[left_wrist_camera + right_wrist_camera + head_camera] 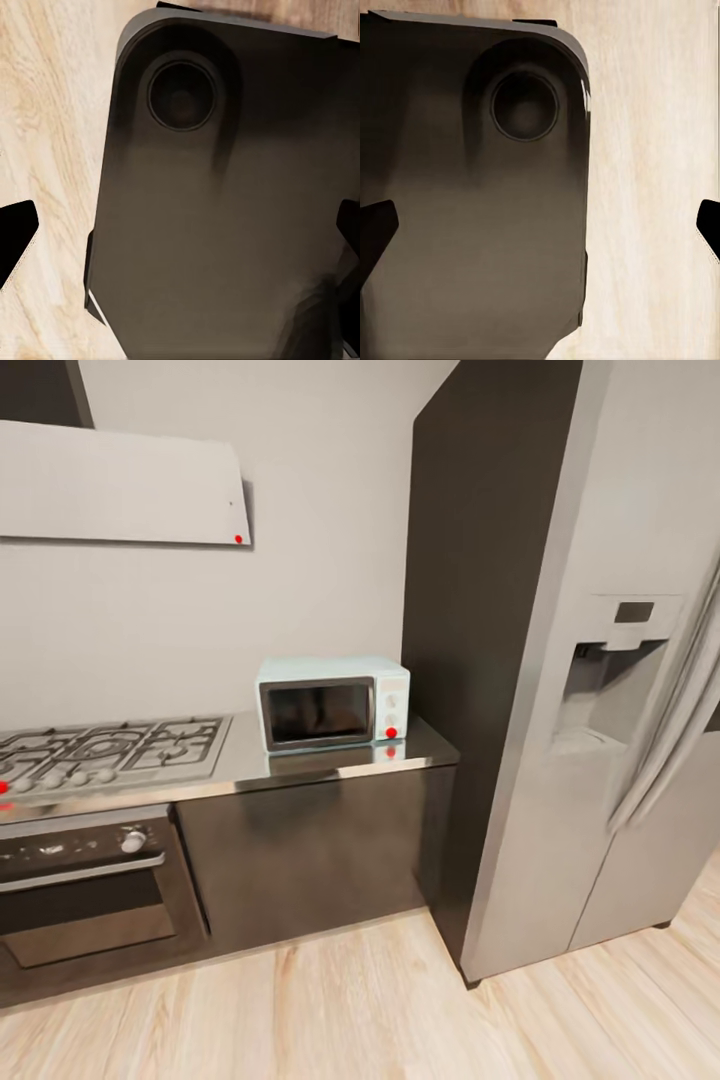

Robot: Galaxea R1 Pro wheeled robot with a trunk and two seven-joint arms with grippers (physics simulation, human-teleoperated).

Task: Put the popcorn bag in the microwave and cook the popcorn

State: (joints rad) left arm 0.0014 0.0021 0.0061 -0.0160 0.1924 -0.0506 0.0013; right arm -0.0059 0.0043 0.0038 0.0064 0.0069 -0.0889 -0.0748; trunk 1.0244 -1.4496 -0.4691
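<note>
- The small pale mint-blue microwave (333,703) with its dark glass door shut is seen on the reflective grey steel-like countertop (420,745), between the grey gas hob (110,750) and the tall dark cabinet (480,610).
- The left gripper (180,232) and the right gripper (544,225) are held spread, empty, above the robot's dark base (217,225) and the light wood floor (652,187).

Soft, even light fills the room, and the small pale mint-blue microwave (333,703) casts a faint reflection on the smooth steel-grey countertop (330,762) just in front of it, while the tall dark cabinet panel (480,610) beside it stays dim and flat. The whole head view is slightly blurred, and the grey refrigerator door handles (672,730) far to the microwave's side bow with edge distortion. In both wrist views a dark rounded robot base (217,210) looks smooth and softly shaded against bright, washed-out pale wood floor (660,187).
</note>
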